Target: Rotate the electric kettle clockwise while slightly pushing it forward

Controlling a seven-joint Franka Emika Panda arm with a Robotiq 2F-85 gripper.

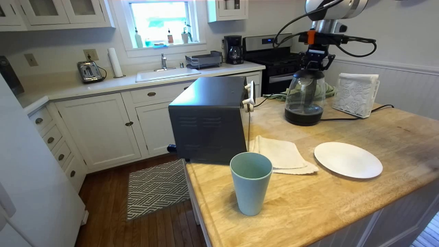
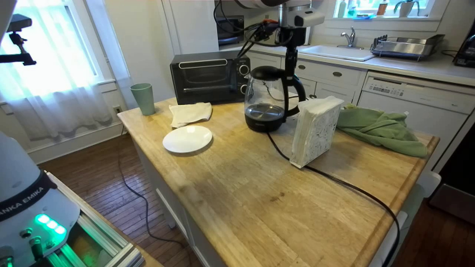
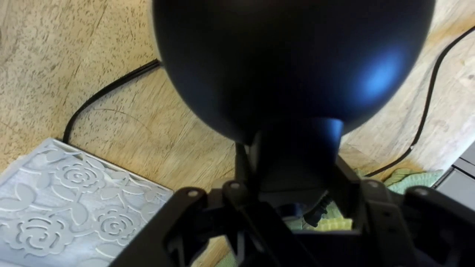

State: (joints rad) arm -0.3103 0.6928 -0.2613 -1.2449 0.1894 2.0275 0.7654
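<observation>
The electric kettle [image 1: 304, 103] is clear glass with a black lid, black handle and black base. It stands upright on the wooden island top, with some liquid low inside, and also shows in an exterior view [image 2: 264, 94]. Its handle [image 2: 300, 89] points away from the teal cup. My gripper [image 2: 290, 74] points down from above at the handle's upper part. In the wrist view the lid [image 3: 289, 66] fills the top middle, and my gripper [image 3: 293, 163] has a finger on each side of the handle, not yet shut on it. The lower fingertips are partly hidden by the handle and lid.
A white napkin holder [image 2: 315, 129] stands close beside the kettle, with a black cord [image 2: 350, 184] running past. A toaster oven [image 1: 209, 120], cream cloth [image 1: 283, 154], white plate [image 1: 348, 160], teal cup [image 1: 251, 183] and green cloth [image 2: 382, 128] also lie on the island.
</observation>
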